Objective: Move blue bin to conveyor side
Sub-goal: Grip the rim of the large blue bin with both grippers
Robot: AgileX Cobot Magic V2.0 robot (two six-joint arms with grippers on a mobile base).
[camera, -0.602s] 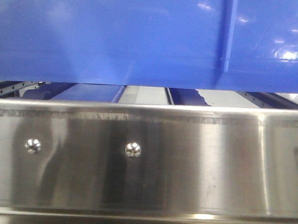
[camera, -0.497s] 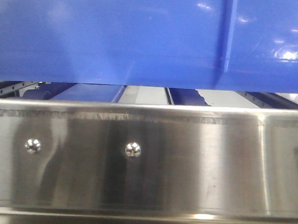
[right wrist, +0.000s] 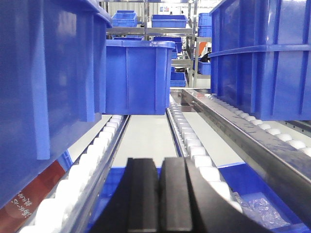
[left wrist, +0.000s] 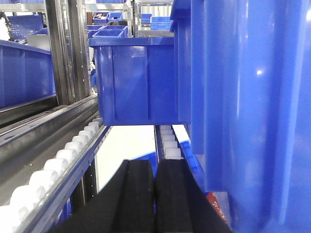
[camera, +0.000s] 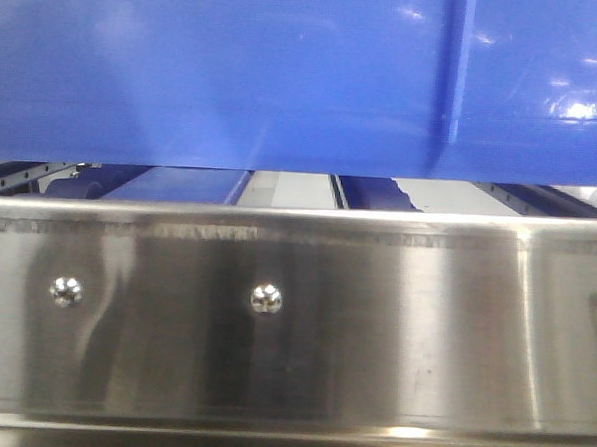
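both pressed together and empty, left fingers (left wrist: 138, 196), right fingers (right wrist: 144, 196)

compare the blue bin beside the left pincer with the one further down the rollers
The near blue bin fills the right of the left wrist view, showing only a ribbed side wall; the far blue bin shows a whole end wall and rim. The near blue bin runs alongside the left pincer; the far blue bin rests ahead on the white rollers. Both are blue ribbed plastic.
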